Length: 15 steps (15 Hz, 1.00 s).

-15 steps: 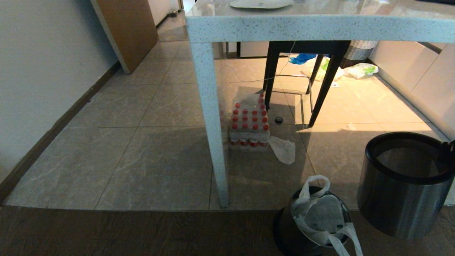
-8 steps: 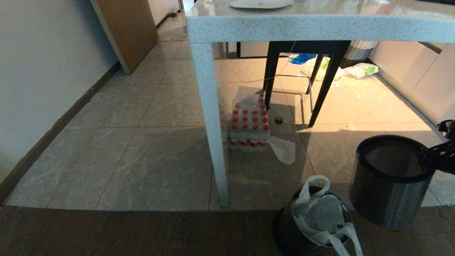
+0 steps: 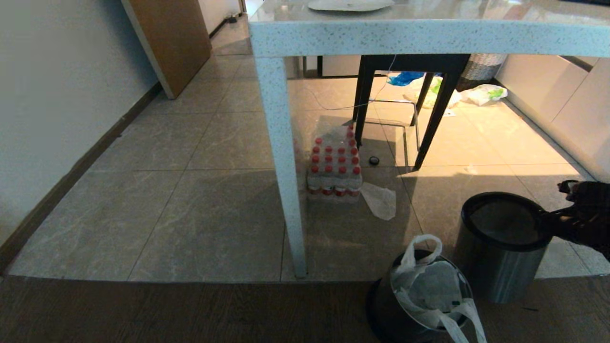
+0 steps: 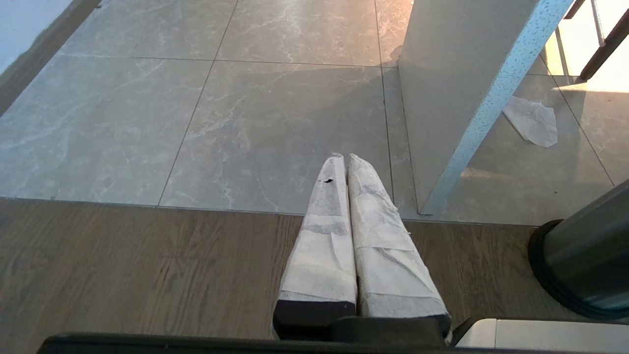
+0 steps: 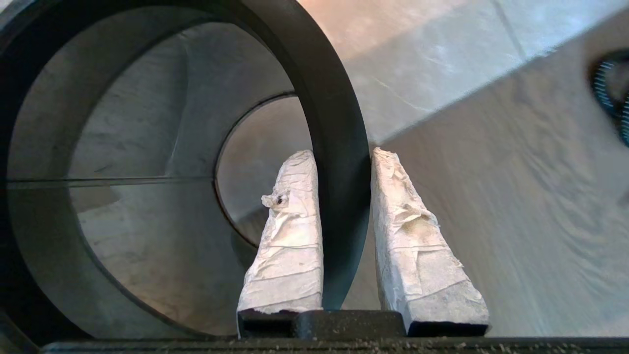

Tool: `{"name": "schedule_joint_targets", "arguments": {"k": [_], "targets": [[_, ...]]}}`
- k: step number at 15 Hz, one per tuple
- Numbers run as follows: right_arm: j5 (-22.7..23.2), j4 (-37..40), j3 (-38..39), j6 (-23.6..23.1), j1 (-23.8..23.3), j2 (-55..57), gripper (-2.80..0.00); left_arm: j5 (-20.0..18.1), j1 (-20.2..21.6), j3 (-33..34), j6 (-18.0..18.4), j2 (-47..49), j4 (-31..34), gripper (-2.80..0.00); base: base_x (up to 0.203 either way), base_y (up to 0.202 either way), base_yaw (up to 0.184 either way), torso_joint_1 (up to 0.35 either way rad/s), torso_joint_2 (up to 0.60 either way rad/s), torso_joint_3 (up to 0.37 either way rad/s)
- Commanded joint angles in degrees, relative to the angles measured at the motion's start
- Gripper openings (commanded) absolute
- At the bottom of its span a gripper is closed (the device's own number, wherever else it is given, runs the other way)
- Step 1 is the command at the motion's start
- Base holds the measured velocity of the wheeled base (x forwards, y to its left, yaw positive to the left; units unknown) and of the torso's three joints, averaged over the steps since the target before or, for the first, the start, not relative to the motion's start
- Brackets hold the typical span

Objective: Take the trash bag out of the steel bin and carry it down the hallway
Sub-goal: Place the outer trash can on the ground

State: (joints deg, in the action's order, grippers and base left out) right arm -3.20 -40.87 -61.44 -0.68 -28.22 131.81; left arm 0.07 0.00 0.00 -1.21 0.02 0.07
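Observation:
The trash bag [image 3: 431, 286], thin white plastic with loop handles, sits in a dark round container [image 3: 381, 309] at the bottom of the head view. Just right of it stands the steel bin [image 3: 495, 267], a brushed cylinder with a dark, empty inside. My right gripper [image 3: 545, 223] reaches in from the right edge and is shut on the steel bin's black rim [image 5: 339, 123], one finger inside and one outside. In the left wrist view my left gripper [image 4: 344, 158] is shut on nothing, parked above the wood floor, well left of the bag.
A speckled table leg [image 3: 286, 166] stands left of the bag. Behind it are a pack of red-capped bottles [image 3: 334, 166] and a flat plastic scrap [image 3: 380, 200]. Black chair legs [image 3: 433, 119] and other bags [image 3: 486, 93] lie farther back. Open tiled floor [image 3: 167, 190] stretches left.
My right gripper has carried the steel bin down and leftward, closer to the bag's container. The bag, its container and the left arm have not moved.

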Motion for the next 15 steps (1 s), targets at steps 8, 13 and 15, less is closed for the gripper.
{"name": "schedule_joint_targets", "arguments": {"k": [8,13,15], "targets": [[3.1,-10.4,-1.9,-0.2,-0.7,11.4,-2.80,0.0,0.0,0.0,0.0,0.0,0.0,-2.80,0.000,0.000,0.000,0.000,0.00,0.000],[3.8,-10.0,-2.1,-4.1,-2.8,12.0,-2.80,0.0,0.0,0.0,0.0,0.0,0.0,-2.80,0.000,0.000,0.000,0.000,0.00,0.000],[5.1,-10.5,-2.0,-5.1,-3.7,9.7,0.00,0.0,0.0,0.0,0.0,0.0,0.0,-2.80,0.000,0.000,0.000,0.000,0.00,0.000]]}}
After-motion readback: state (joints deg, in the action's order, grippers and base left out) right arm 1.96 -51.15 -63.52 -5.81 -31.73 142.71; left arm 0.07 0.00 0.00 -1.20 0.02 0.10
